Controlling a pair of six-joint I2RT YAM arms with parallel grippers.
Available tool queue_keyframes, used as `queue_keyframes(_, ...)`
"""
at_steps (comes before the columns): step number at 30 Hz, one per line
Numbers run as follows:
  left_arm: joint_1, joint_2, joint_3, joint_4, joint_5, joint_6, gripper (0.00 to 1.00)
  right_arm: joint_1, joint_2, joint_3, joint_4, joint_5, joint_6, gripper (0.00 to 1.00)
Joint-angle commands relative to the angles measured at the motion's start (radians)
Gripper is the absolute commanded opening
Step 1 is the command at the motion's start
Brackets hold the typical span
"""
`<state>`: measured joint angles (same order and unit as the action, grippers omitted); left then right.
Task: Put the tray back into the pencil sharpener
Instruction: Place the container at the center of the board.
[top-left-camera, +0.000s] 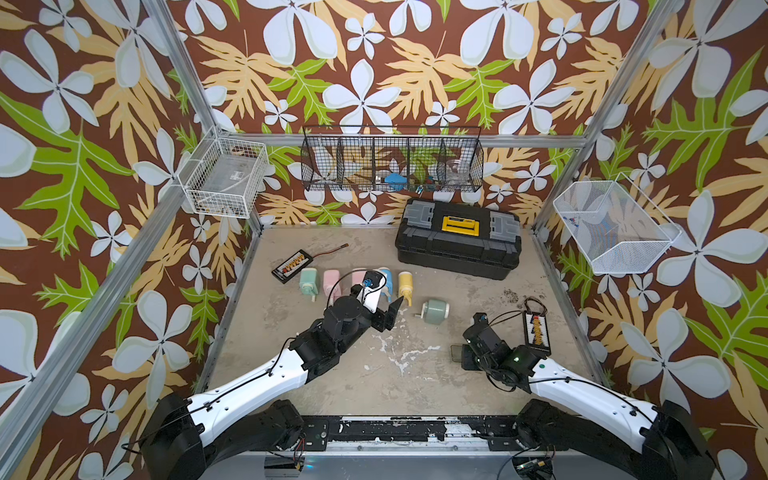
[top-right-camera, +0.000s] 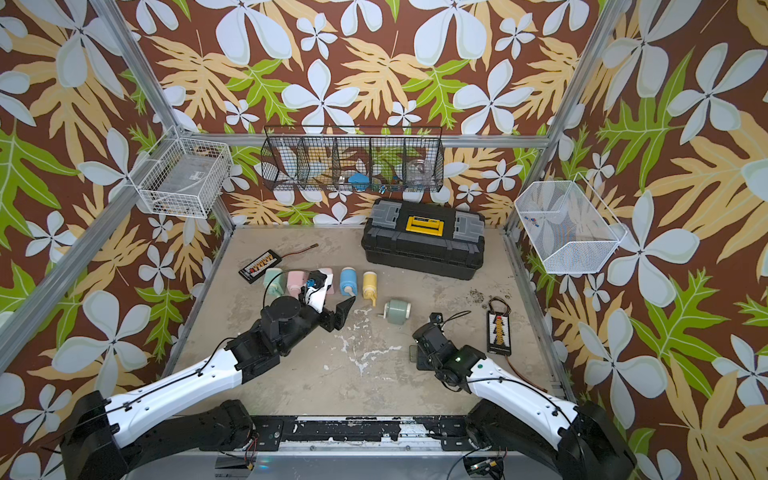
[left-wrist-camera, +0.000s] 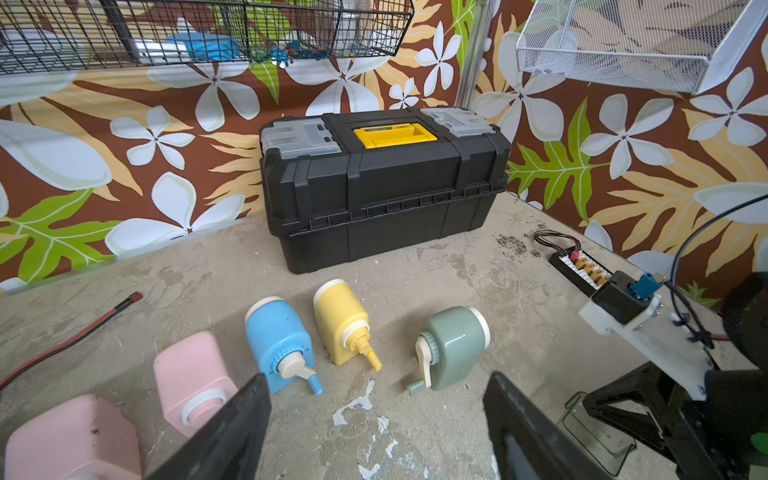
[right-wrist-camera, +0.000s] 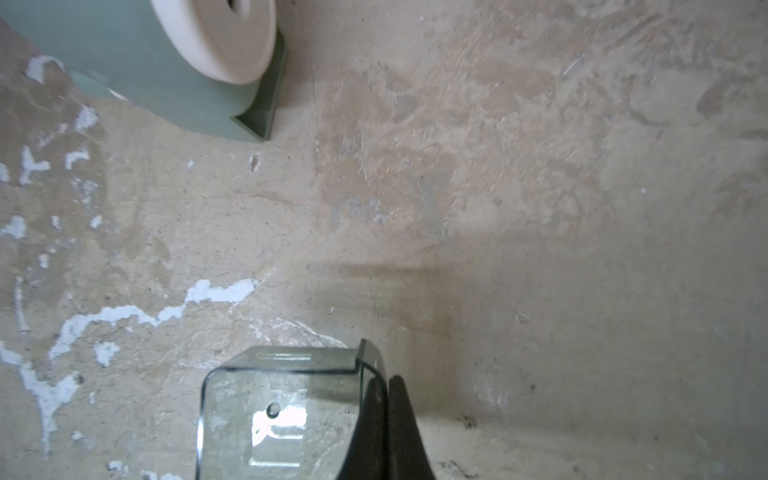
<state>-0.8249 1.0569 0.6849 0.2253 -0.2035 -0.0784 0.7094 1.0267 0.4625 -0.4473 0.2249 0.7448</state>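
Bare, scuffed concrete-look table inside floral-papered walls, and off we go from the left; a small black connector board lies by the left edge with its red-and-black lead trailing away; beside it runs a row of sharpeners, the mint sharpener, the pink sharpener, a second pink one partly behind the left wrist camera, then the blue sharpener and the yellow sharpener, cranks facing the robot; the left gripper hangs just in front of the blue and yellow pair, jaws standing wide apart, nothing between them; right of the row, set apart, sits the grey-green pencil sharpener, crank pointing left; and here's the tray, clear plastic, outside the sharpener, low over the table near the robot and apart from that grey-green body; the right gripper is pinched tight on one side wall of it; behind all this the black toolbox rests against the back wall; further right a second connector board lies flat near the table's right edge.
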Motion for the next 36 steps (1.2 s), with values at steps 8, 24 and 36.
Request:
queue_keyframes(8, 0.001, 0.032, -0.004, 0.040, -0.001, 0.023, 0.82, 0.058, 0.104, 0.021, -0.010, 0.097, 0.027, 0.00)
queue_keyframes(24, 0.001, 0.043, -0.040, 0.105, 0.076, 0.125, 0.82, 0.059, -0.005, 0.013, -0.004, 0.087, 0.011, 0.18)
queue_keyframes(36, 0.004, 0.189, 0.127, -0.087, 0.357, 0.437, 0.91, 0.059, -0.375, -0.022, 0.024, 0.127, -0.008, 0.22)
